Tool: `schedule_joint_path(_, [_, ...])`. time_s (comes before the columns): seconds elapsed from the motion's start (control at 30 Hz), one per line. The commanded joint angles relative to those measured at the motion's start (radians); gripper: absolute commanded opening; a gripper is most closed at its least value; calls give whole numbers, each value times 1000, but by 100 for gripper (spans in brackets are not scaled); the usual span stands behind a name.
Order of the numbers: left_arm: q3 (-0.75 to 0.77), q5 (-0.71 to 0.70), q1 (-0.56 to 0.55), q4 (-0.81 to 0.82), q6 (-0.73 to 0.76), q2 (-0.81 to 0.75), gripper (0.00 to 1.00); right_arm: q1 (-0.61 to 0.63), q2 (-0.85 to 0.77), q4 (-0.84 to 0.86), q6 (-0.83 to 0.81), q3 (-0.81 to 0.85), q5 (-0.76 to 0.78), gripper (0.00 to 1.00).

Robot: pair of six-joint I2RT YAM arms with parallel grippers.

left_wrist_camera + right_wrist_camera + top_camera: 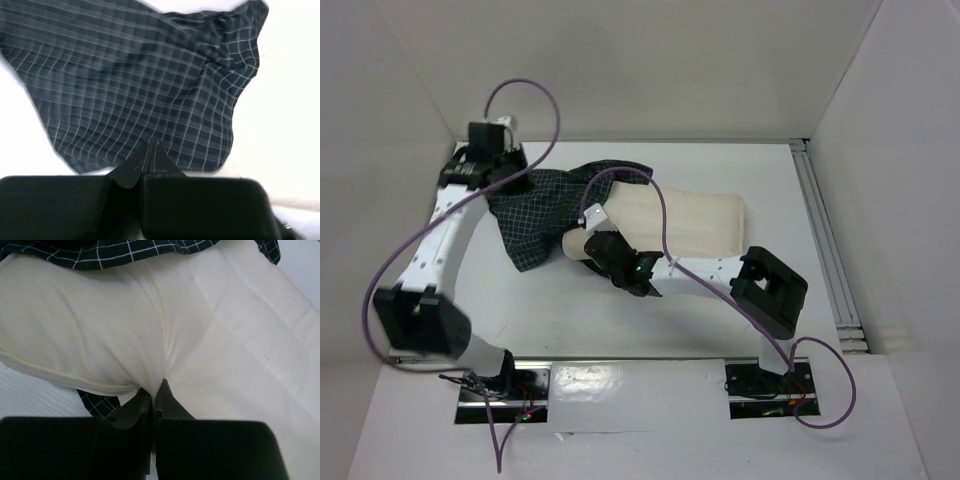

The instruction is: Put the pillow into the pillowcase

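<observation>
A: Cream pillow (705, 222), where does it lie?
B: On the table (620, 330), toward the far side. Its left end sits inside the pillowcase (535, 215); its right end is bare.
A: And the right tool (155, 390)?
B: Pressed together, pinching a fold at the pillow's near edge.
A: And the left tool (151, 147)?
B: Pressed together but empty, above the checked pillowcase.
</observation>
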Motion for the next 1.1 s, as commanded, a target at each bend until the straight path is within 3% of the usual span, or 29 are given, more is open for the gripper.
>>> schedule_joint_path(0.0, [-296,89,28,208,-80,-198,0,-13,-32,64,25,7,-41,0])
schedule_joint_path(0.07, [-507,169,28,285,-107,-287,0,-37,-32,64,40,6,-74,0])
schedule_joint_path(0.2, [-746,339,18,499,-165,-366,1,-57,-51,50,40,6,-99,0])
schedule_joint_path(0.27, [-795,388,0,621,-188,-375,29,-57,-51,40,31,6,-99,0])
schedule_joint_path(0.37, [-820,275,-32,640,-213,-349,46,-57,-60,29,31,6,-99,0])
schedule_joint_path(0.43, [-829,241,-32,677,-213,-335,46,-57,-60,29,31,16,-99,0])
schedule_joint_path(0.53, [-849,212,-32,720,-222,-317,35,-57,-60,20,31,16,-108,0])
schedule_joint_path(0.6, [-849,194,-32,737,-233,-317,33,-57,-60,9,31,16,-108,0])
schedule_joint_path(0.77, [-905,73,-32,755,-279,-409,19,-57,-60,0,31,25,-108,0])
schedule_joint_path(0.97, [-959,-32,-51,724,-314,-472,18,-57,-60,-11,31,34,-108,0])
schedule_joint_path(1.0, [-959,-47,-51,724,-314,-483,20,-57,-60,-11,31,34,-117,0])
schedule_joint_path(1.07, [-973,-24,-51,758,-314,-493,36,-57,-60,-11,31,34,-117,0])
